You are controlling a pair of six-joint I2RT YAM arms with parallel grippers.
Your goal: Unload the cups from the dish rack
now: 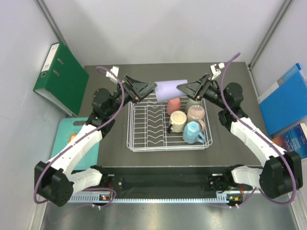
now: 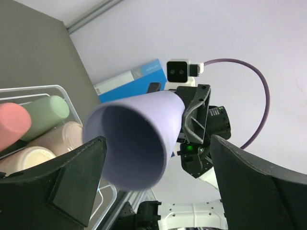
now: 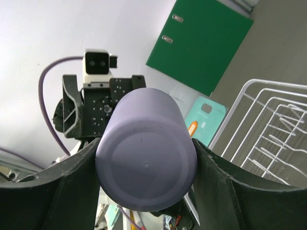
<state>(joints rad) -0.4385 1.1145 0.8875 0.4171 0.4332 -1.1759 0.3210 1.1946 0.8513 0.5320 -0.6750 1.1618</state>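
A lavender cup (image 1: 170, 90) (image 2: 139, 139) (image 3: 146, 167) hangs on its side above the far edge of the white wire dish rack (image 1: 144, 129) (image 3: 268, 124). My right gripper (image 1: 183, 90) (image 3: 145, 143) is shut on its base end, a finger pressed to each side. My left gripper (image 1: 152, 91) (image 2: 157, 139) stands open around the cup's mouth, one finger close to the rim and the other well apart. In the rack's right half stand a pink cup (image 1: 173, 104) (image 2: 12, 124), a mint green cup (image 1: 193, 102) (image 2: 48, 112), a cream-yellow cup (image 1: 177, 120) and a light blue cup with a handle (image 1: 193, 132).
A pinkish-beige cup (image 1: 195, 114) also sits in the rack. A green binder (image 1: 60, 79) leans at the far left, with a teal board (image 1: 69, 139) on the table's left edge. Blue books (image 1: 285, 100) lie at the right. The rack's plate prongs (image 1: 153, 122) stand upright in its middle.
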